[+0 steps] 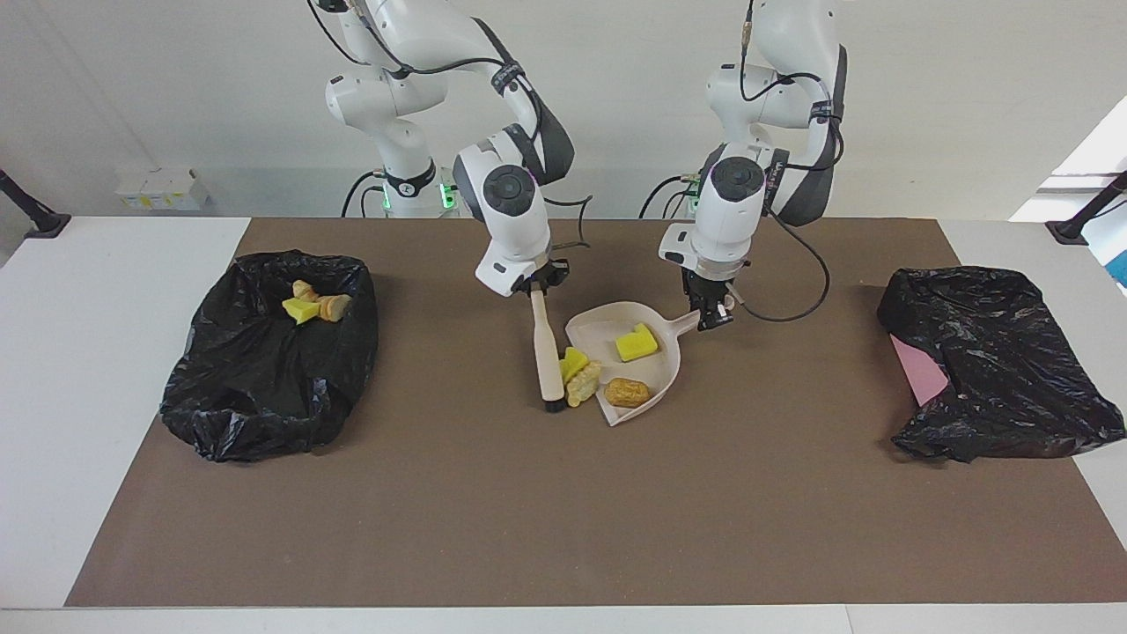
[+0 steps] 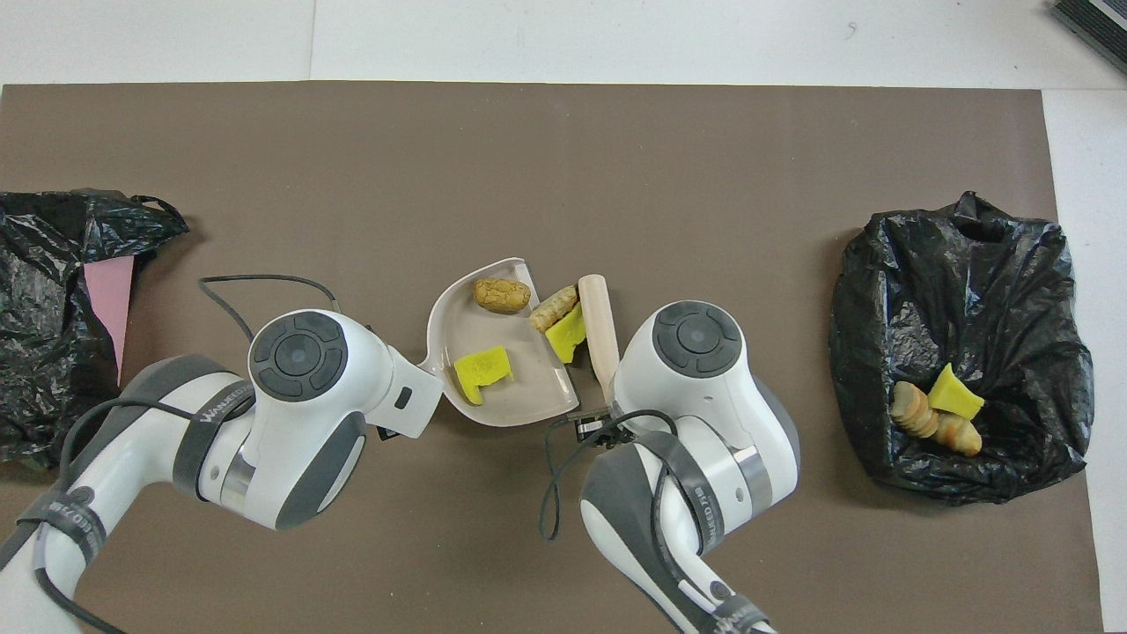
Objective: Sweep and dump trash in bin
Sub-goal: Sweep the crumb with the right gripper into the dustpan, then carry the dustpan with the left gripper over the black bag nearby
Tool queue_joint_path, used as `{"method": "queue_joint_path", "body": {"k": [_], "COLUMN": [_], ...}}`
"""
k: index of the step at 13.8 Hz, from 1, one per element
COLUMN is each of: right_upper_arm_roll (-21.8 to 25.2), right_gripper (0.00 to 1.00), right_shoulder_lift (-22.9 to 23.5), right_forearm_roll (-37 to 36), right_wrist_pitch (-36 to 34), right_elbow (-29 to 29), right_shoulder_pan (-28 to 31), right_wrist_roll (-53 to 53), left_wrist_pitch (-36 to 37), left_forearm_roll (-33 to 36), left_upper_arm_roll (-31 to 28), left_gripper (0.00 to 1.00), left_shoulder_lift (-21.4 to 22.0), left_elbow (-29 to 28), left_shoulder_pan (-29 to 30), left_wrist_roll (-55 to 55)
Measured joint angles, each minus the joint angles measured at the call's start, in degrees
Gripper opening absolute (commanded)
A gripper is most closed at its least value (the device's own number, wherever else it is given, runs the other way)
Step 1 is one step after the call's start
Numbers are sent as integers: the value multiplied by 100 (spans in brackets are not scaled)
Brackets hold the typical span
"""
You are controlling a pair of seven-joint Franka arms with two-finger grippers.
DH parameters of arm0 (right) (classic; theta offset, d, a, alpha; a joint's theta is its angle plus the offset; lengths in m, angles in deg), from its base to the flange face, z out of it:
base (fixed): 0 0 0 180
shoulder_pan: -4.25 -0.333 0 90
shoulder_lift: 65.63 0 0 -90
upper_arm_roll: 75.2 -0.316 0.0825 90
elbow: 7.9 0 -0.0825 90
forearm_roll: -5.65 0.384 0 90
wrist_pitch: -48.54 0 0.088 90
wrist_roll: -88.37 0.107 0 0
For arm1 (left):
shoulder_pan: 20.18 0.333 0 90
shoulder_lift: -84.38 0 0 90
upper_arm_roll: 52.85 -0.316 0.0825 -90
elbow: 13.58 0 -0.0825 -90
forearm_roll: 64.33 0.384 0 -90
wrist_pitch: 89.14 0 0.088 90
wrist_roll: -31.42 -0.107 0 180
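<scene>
Seven scraps of trash are visible. Two lie inside the beige dustpan (image 1: 665,370) at the middle of the tabletop: a yellow sponge piece (image 1: 637,343) and an orange-brown lump (image 1: 627,392). Two more rest at the dustpan's open lip, between it and the brush (image 1: 548,357): a second yellow sponge piece (image 1: 573,362) and a tan lump (image 1: 585,384) touching it. The remaining three, a yellow sponge wedge (image 1: 301,309) and two tan lumps (image 1: 335,305), lie together in the black-lined bin (image 1: 264,387) near the edge at the right arm's end of the table. The right gripper (image 1: 537,286) is clamped on the upper end of the brush's beige handle; the brush is held at a low slant, its dark bristle end down on the brown mat (image 1: 563,511) beside the two scraps. The left gripper (image 1: 715,315) is pinched on the dustpan's handle, with the pan resting on the mat. A second black bag (image 1: 995,361), with a pink sheet (image 1: 920,370) showing at its edge, lies near the edge at the left arm's end of the table.
</scene>
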Motion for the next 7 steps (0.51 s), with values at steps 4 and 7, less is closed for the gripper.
{"method": "queue_joint_path", "body": {"k": [4, 7], "right_upper_arm_roll": [-7, -5], "right_gripper": [0, 0], "right_shoulder_lift": [-15, -132], "right_forearm_roll": [361, 364], "right_wrist_pitch": [6, -288], "right_elbow": [-22, -43], "right_shoulder_pan": [-419, -472], "right_wrist_roll": [7, 10], "left_wrist_pitch": [-60, -118], "left_forearm_roll": [-1, -1], "left_upper_arm_roll": [6, -1], "left_gripper": [0, 0], "left_shoulder_lift": [-4, -14], "left_elbow": [-42, -54], "left_shoulder_pan": [-108, -134], "left_wrist_roll": [78, 85]}}
